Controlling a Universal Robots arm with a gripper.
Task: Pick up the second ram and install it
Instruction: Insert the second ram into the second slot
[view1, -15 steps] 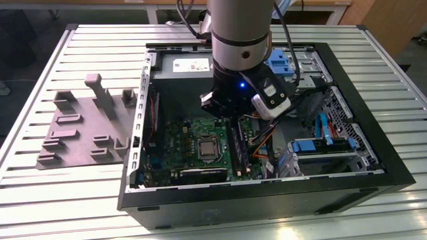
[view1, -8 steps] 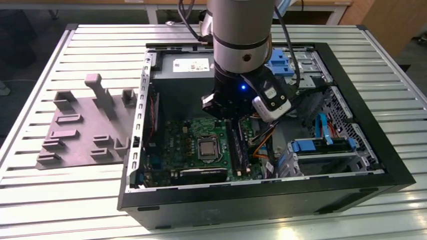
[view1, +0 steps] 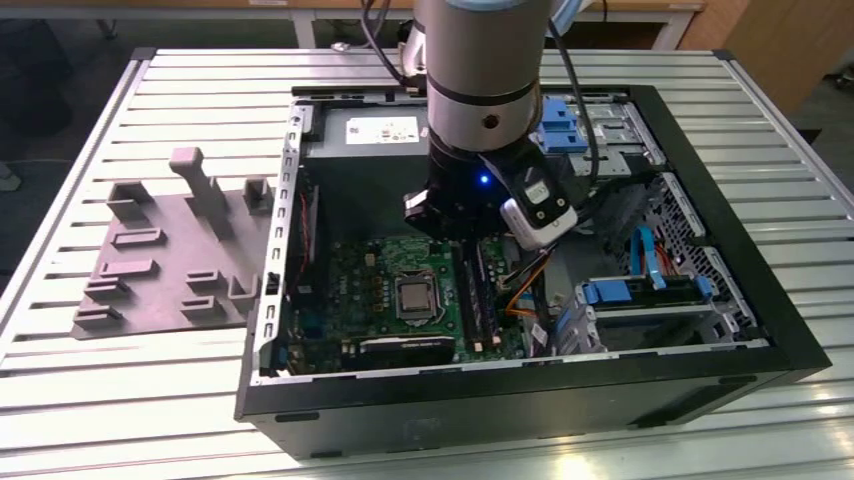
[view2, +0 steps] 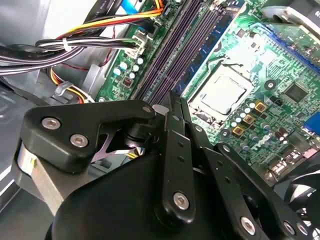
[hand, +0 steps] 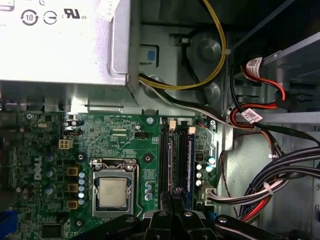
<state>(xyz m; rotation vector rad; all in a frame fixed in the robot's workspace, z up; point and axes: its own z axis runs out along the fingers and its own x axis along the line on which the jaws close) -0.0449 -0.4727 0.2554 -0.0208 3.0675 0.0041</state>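
**Gripper (view2: 172, 100) low over the memory slots (hand: 165, 150)**

Inside the open computer case (view1: 534, 410), we see it poised just above the motherboard (hand: 125, 135), fingers pinched together. We cannot tell whether the second ram is between them. A blue-labelled stick (hand: 190, 155) stands seated just beside.

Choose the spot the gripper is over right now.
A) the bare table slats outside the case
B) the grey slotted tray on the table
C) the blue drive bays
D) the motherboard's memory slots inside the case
D: in the first wrist view the gripper hangs over the long memory slots on the green motherboard, beside the processor socket.
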